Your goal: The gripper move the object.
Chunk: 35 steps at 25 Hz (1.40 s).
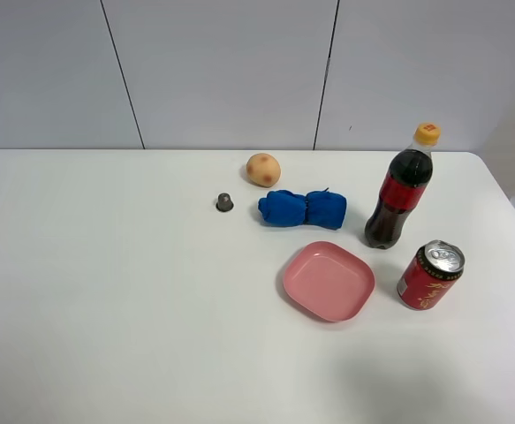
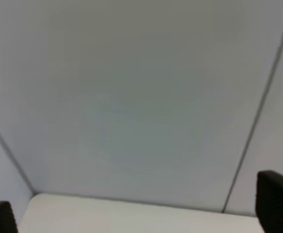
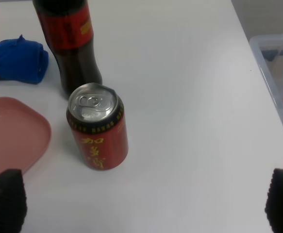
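The tall cola bottle [image 1: 400, 194] with dark liquid, red label and yellow cap stands upright at the table's right back. Its lower part shows in the right wrist view [image 3: 68, 43]. No arm shows in the exterior high view. My right gripper [image 3: 143, 201] is open and empty, its dark fingertips [image 3: 5, 199] spread wide, on the near side of the bottle with the red can between them. My left gripper [image 2: 137, 213] is open and empty, its fingertips [image 2: 277, 199] at the frame's corners, facing the grey wall.
A short red soda can [image 1: 430, 275] stands just in front of the bottle, also in the right wrist view [image 3: 98, 127]. A pink plate [image 1: 328, 281], a blue cloth bundle [image 1: 302, 208], a potato [image 1: 263, 169] and a small grey cap [image 1: 225, 202] lie to the left. A clear bin [image 3: 277, 73] sits off the table's right edge.
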Motion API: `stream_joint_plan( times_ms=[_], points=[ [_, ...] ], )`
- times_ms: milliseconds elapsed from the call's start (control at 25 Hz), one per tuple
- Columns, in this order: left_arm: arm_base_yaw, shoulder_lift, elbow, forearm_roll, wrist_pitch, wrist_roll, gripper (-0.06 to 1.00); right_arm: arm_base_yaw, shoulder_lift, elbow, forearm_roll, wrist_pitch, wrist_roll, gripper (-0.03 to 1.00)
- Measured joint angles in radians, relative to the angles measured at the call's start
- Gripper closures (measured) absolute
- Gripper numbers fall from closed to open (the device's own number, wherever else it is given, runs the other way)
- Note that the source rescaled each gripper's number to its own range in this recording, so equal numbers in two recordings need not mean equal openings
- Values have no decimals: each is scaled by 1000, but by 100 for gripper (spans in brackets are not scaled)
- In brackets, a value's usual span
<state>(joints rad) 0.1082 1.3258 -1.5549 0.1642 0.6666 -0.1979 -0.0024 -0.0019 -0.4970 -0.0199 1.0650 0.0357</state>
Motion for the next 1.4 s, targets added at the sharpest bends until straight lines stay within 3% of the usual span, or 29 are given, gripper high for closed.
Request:
stream_joint_plan(
  times_ms=[200,400,600,880,1040,1240,1400],
  points=[
    [91,-257,339,-19,-50,0,-6,0,0,0,0,0,0,-3],
    [101,-571,646,-84,-64,0,-6,0,0,0,0,0,0,-3],
    [101,-875,838,-113,-55,4,-6,0,0,0,0,0,0,-3],
    [101,-1169,920,-87,120,43,-6,0,0,0,0,0,0,-3],
    [101,-1253,923,-72,228,145,-6,0,0,0,0,0,0,-3],
    [101,-1319,923,-135,285,301,-6,0,0,0,0,0,0,-3],
    [101,-1330,924,-164,328,321,-6,0,0,0,0,0,0,-3]
  ],
)
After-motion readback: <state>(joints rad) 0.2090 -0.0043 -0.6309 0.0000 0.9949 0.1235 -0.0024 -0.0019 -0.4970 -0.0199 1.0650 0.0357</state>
